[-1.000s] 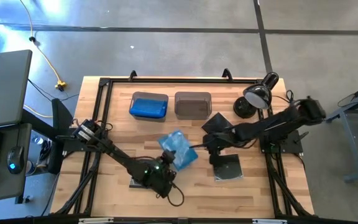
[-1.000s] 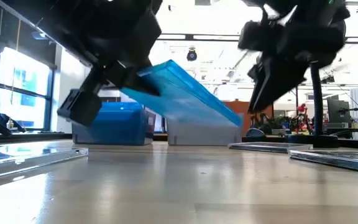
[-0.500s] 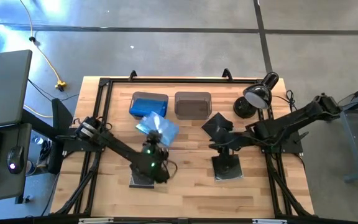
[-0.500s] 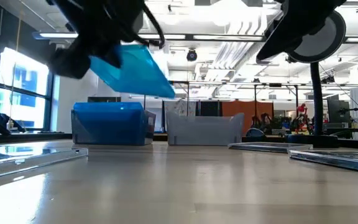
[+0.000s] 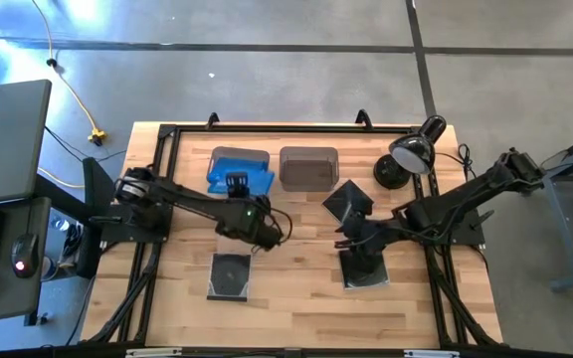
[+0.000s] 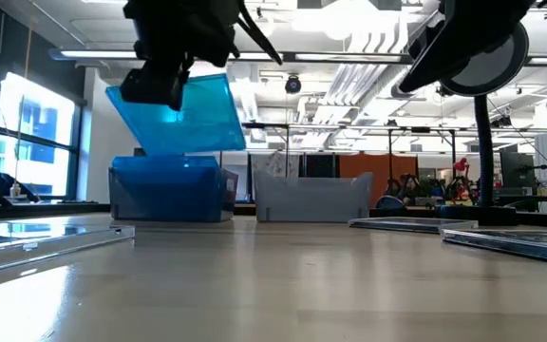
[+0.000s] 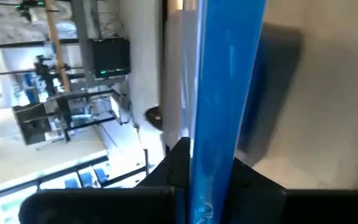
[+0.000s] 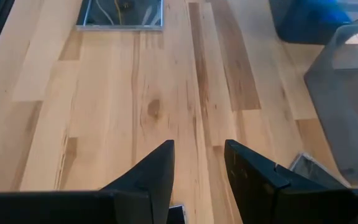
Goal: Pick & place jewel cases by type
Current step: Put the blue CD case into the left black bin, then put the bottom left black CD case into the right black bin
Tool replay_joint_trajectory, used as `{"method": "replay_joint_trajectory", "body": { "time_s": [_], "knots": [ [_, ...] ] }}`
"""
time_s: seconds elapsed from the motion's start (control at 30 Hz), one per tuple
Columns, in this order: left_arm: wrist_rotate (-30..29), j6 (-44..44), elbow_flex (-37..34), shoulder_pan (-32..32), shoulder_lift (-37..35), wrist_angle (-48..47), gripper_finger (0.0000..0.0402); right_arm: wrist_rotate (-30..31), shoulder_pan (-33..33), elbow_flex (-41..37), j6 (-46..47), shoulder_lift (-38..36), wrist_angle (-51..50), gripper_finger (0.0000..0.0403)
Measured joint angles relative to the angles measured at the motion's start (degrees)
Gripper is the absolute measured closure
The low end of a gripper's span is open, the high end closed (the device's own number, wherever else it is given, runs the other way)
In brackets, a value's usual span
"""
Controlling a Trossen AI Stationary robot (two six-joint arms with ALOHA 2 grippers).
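Note:
My left gripper (image 5: 237, 186) is shut on a bright blue jewel case (image 6: 175, 114), which hangs just above the blue-filled bin (image 5: 238, 167) at the far left. My right gripper (image 8: 199, 165) stands open above the table, with nothing between its fingers, over a dark jewel case (image 5: 364, 268) lying flat. A second dark case (image 5: 346, 199) lies beside the grey bin (image 5: 308, 167). A third (image 5: 230, 275) lies flat near the table's front left. My left gripper pinches the blue case between its two fingers, one on each flat face, near one edge (image 7: 213, 155). The fingers slant down toward the table's far edge. The case stands nearly on edge, tilted, lifted clear above the blue bin (image 6: 169, 190).
A black desk lamp (image 5: 406, 159) stands at the far right corner. A black frame (image 5: 267, 127) runs around the wooden tabletop. Bare wood lies between the two arms and along the near edge.
My left gripper has carried the blue case from the table's middle up and toward the far left, to above the blue bin. It rolled on the way, so the case has turned from a low slant to nearly on edge. My right gripper has risen a little.

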Motion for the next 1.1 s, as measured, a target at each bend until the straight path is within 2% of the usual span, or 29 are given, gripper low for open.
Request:
{"method": "replay_joint_trajectory", "body": {
  "time_s": [0.13,0.37,0.57,0.8,0.87,1.0,1.1],
  "knots": [
    [-0.3,2.2,0.0,2.4,-1.1,0.2,0.0379,0.0,0.0,0.0,0.1,0.2,0.0,0.0265],
    [9.9,6.9,-0.1,7.7,-1.1,0.9,0.0379,0.3,0.0,0.0,0.2,0.3,0.0,0.0265],
    [12.3,7.8,-0.1,10.5,-1.1,2.6,0.0375,0.4,0.0,0.0,0.2,0.3,0.0,0.0265],
    [13.1,12.8,-0.1,10.4,-1.0,8.9,0.0307,0.4,0.0,0.0,0.2,0.3,0.1,0.0265],
    [15.3,12.3,-0.1,10.4,-1.0,9.1,0.0286,0.4,0.0,0.0,0.2,0.3,0.1,0.0265],
    [23.9,9.3,-0.1,10.0,-1.0,8.3,0.0257,0.2,0.0,0.0,0.2,0.3,0.1,0.0265],
    [25.2,7.1,-0.1,8.7,-1.0,5.9,0.0251,0.1,0.0,0.0,0.2,0.3,0.1,0.0265]
  ]
}}
